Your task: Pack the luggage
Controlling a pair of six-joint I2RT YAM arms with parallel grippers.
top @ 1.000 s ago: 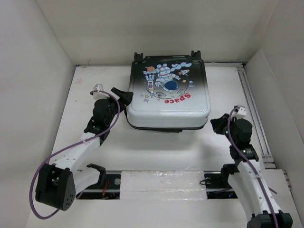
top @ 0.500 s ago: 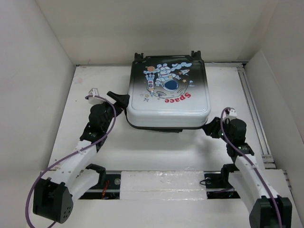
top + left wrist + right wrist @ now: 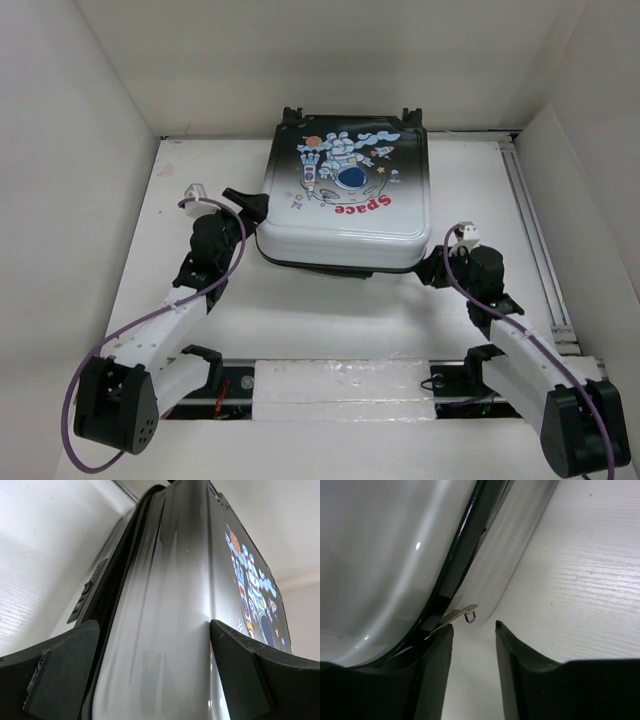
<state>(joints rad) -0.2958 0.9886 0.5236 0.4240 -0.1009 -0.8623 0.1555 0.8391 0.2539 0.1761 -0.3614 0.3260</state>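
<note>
The closed luggage is lying flat on the tabletop. The left claw, wide open, is straddling its left side. The right claw is hovering open beside the zip pull; it should pinch that tab squarely.

Luggage shell fading white to black, cartoon astronaut with red "Space" lettering on top, white desk beneath
</note>
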